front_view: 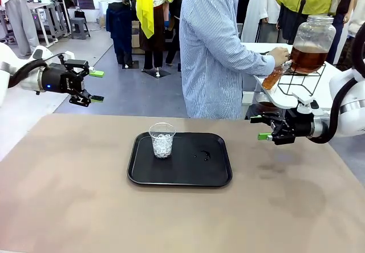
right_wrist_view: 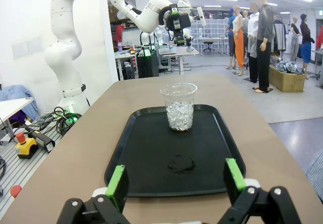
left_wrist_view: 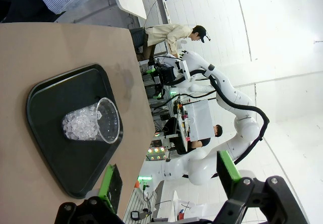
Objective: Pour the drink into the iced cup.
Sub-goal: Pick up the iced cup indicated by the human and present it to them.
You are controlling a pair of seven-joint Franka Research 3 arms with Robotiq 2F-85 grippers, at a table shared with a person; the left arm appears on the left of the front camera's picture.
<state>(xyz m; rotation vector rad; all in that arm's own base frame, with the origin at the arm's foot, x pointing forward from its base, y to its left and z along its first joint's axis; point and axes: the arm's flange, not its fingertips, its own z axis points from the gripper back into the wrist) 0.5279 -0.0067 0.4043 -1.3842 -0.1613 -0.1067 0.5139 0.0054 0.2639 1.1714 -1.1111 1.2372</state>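
Amber drink [front_view: 308, 58] fills a big glass jar [front_view: 312, 33] on a wire stand [front_view: 302, 82] beyond the right hand [front_view: 260, 127], where a person [front_view: 214, 48] tilts a clear cup [front_view: 272, 77] of it. That cup looks thin-walled, likely sloshy and slippery when full, so grip it mid-wall, gently. Both hands are released, jaws wide, empty. The iced cup [front_view: 162, 139] stands on the black tray [front_view: 217, 173], between the left hand [front_view: 96, 86] and the right.
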